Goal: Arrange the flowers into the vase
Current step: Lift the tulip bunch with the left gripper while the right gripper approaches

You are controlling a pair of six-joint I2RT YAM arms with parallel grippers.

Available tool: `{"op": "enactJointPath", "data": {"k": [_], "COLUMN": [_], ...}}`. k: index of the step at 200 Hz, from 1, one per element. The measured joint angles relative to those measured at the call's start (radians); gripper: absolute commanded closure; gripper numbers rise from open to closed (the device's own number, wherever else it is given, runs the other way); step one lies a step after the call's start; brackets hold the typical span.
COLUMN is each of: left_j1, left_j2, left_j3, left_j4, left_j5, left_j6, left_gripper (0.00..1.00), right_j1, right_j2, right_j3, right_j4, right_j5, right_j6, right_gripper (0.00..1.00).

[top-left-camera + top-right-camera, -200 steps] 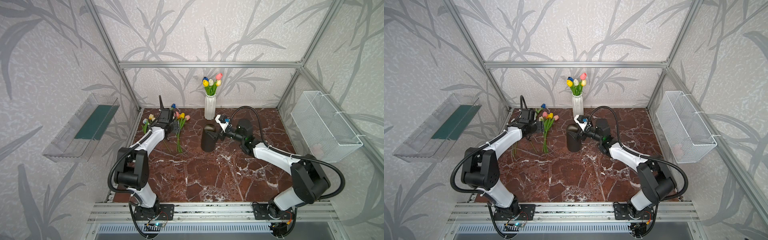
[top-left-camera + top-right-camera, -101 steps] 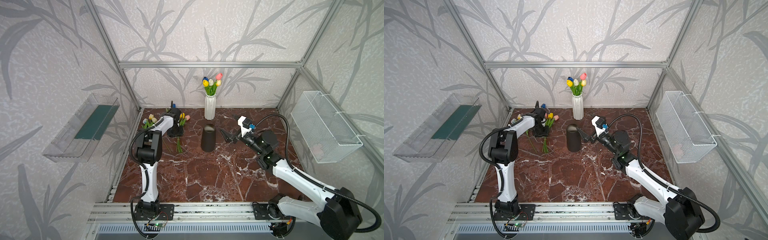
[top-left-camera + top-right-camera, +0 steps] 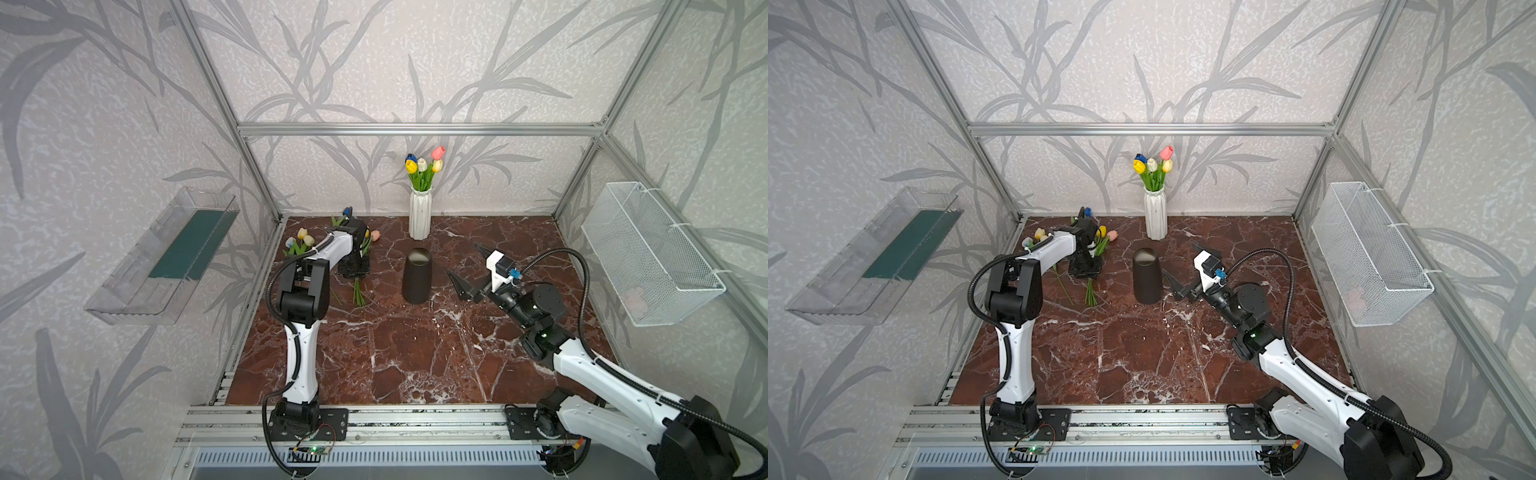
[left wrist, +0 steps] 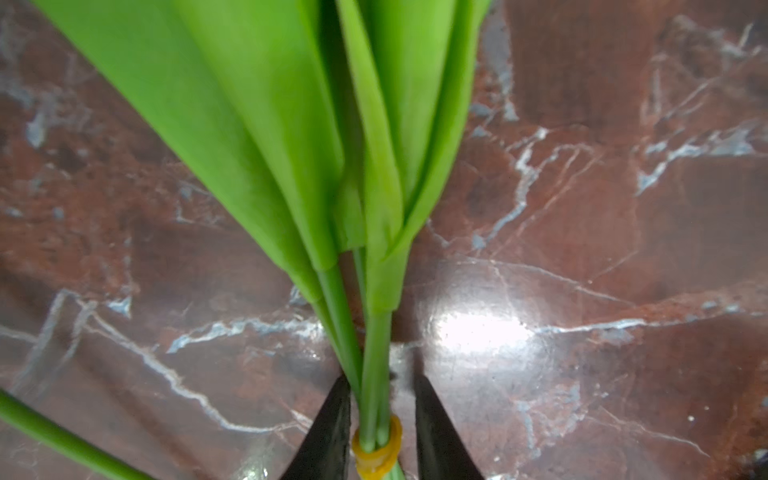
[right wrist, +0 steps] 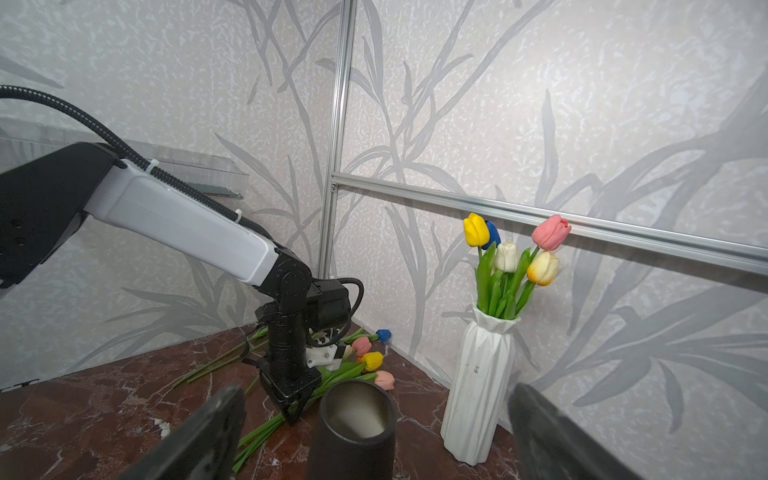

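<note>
My left pincer [image 4: 380,380], low in frame, straddles without yet pinching the light, floppy bunch of green-stemmed artificial tulips [image 4: 376,332] at its yellow band [image 4: 376,455], likely the firmest hold.

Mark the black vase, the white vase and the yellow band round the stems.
black vase [image 3: 417,282]: in a top view, middle of its side wall.
white vase [image 5: 478,386]: right wrist view, middle of its ribbed body.
yellow band [image 4: 374,459]: left wrist view, front of the loop.
</note>
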Motion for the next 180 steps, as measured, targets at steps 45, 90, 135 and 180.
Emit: {"op": "enactJointPath", "data": {"k": [45, 90, 135, 180], "left_j1": [0.001, 0.0, -0.003, -0.014], "left_j2": [0.01, 0.0, -0.063, -0.138], "left_j3": [0.028, 0.046, 0.056, 0.087], "left_j4": [-0.02, -0.056, -0.105, -0.129], "left_j5": [-0.006, -0.031, -0.06, -0.085], "left_j6": [0.0, 0.0, 0.0, 0.0], "left_gripper": [0.92, 0.97, 1.0, 1.0], "right_j1": [0.002, 0.003, 0.005, 0.01], "right_j2": [-0.049, -0.07, -0.113, -0.116], "right_j3": [-0.052, -0.094, -0.179, -0.26], "right_j4": [-0.008, -0.011, -0.026, 0.016], "right_j5": [0.03, 0.045, 0.064, 0.084], "right_j6": [-0.018, -0.018, -0.013, -0.011], "right_gripper": [0.0, 0.01, 0.02, 0.03]}}
